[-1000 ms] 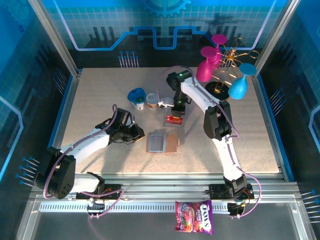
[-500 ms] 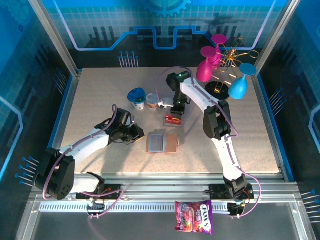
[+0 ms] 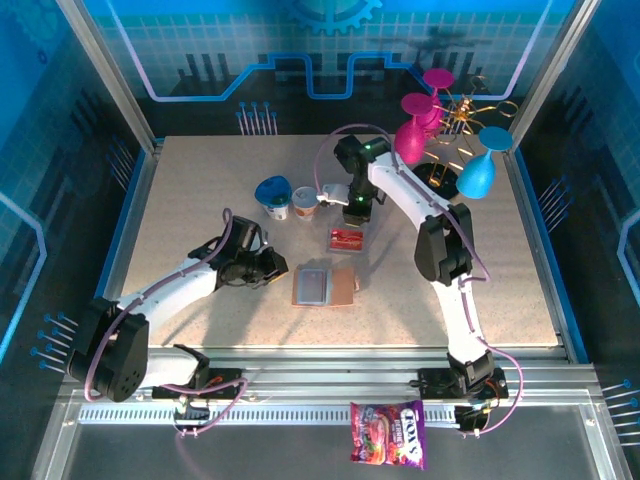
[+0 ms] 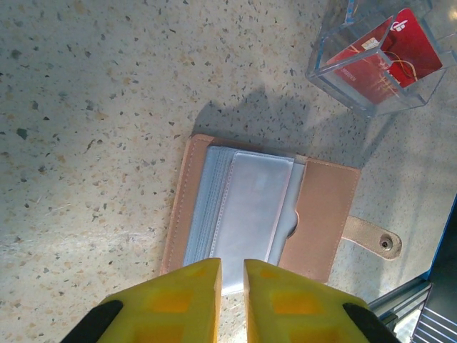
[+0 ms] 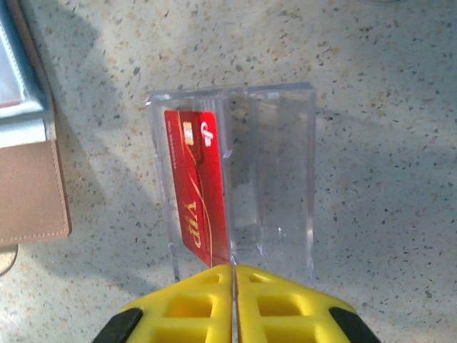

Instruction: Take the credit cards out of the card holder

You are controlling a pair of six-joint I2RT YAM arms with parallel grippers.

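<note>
The card holder (image 3: 322,286) (image 4: 257,214) lies open on the table, brown leather with pale grey-blue sleeves facing up. My left gripper (image 3: 277,271) (image 4: 232,266) hovers at its left edge, shut to a thin slit with nothing between the fingers. One of the credit cards, a red one (image 3: 346,239) (image 5: 196,189) (image 4: 378,64), stands in the front slot of a clear plastic stand (image 5: 278,179) just beyond the holder. My right gripper (image 3: 357,212) (image 5: 233,268) is above that stand, fingers pressed together and empty. The holder's corner (image 5: 28,193) lies at the left of the right wrist view.
A blue-lidded cup (image 3: 273,192) and a small white tub (image 3: 304,203) stand left of the right gripper. Pink glasses (image 3: 415,135) and a blue glass (image 3: 477,172) hang on a gold rack at the back right. A candy bag (image 3: 388,434) lies on the front rail.
The right gripper let go of the red card, closed again and drew up and back from it; the card stays in the clear stand. The left arm has not moved.
</note>
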